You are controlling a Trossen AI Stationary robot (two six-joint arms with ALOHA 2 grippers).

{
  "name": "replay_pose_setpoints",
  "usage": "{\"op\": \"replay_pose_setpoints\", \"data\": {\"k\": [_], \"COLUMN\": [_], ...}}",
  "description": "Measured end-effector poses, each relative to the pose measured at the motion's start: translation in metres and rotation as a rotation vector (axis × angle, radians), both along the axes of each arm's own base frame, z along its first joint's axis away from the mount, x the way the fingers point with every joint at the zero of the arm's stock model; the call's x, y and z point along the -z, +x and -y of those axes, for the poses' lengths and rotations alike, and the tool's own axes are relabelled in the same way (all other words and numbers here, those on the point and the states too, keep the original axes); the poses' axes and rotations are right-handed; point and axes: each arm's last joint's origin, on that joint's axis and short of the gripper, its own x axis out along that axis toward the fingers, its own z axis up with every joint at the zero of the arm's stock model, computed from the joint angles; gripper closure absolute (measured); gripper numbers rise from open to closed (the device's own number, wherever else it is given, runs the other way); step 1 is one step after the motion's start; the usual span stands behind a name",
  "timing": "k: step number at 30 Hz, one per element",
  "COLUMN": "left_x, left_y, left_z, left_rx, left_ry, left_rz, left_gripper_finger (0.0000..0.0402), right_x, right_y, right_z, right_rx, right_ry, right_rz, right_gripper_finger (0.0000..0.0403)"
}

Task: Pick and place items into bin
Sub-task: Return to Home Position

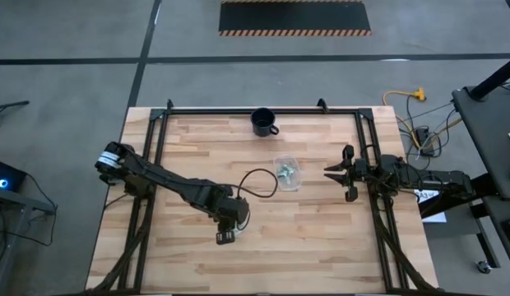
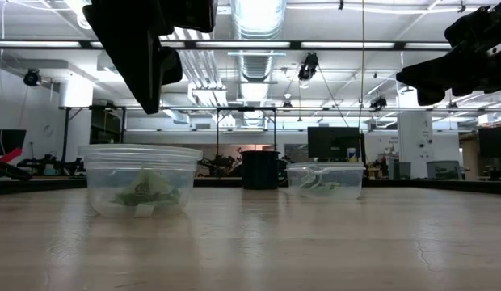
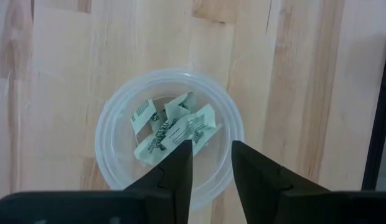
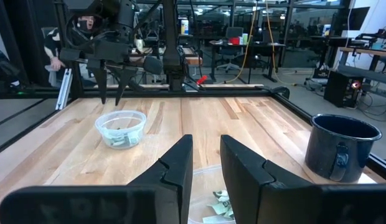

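Observation:
Several light-green and white wrapped items (image 3: 174, 127) lie in a clear round bin (image 3: 106, 124) near the table's front middle. It also shows in the low view (image 2: 97, 174) and the right wrist view (image 4: 121, 129). My left gripper (image 3: 210, 165) hangs open just above this bin, pointing steeply down, with nothing between its fingers. A second clear tub (image 1: 288, 173) at the table's middle holds more items (image 4: 218, 202). My right gripper (image 1: 337, 173) waits nearly shut and level at the right, just beside that tub.
A black mug (image 1: 264, 122) stands at the far middle of the table, right of my right gripper in its wrist view (image 4: 339, 146). A dark cable loop (image 1: 259, 182) arcs from my left arm. Black frame rails (image 1: 152, 156) run along the table's sides.

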Motion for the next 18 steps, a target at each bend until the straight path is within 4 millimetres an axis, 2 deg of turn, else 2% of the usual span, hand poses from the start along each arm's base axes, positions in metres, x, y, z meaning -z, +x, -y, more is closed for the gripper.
{"op": "replay_pose_setpoints", "data": {"k": [8, 15, 18], "left_x": [-0.001, -0.01, -0.015], "left_y": [0.003, 0.017, 0.024], "left_z": [0.001, 0.006, 0.008], "left_rx": [-0.007, -0.007, 0.053], "left_ry": [-0.015, -0.071, -0.068], "left_rz": [0.035, 0.203, 0.304], "left_gripper_finger": [0.0308, 0.0307, 0.0308], "right_x": [0.0, 0.0, 0.0], "right_y": [0.0, 0.0, 0.0], "right_z": [0.0, 0.0, 0.0], "right_rx": [0.0, 0.0, 0.0], "right_ry": [0.0, -0.001, -0.001], "right_rz": [0.0, 0.0, 0.0], "right_gripper_finger": [0.033, 0.033, 0.033]}}
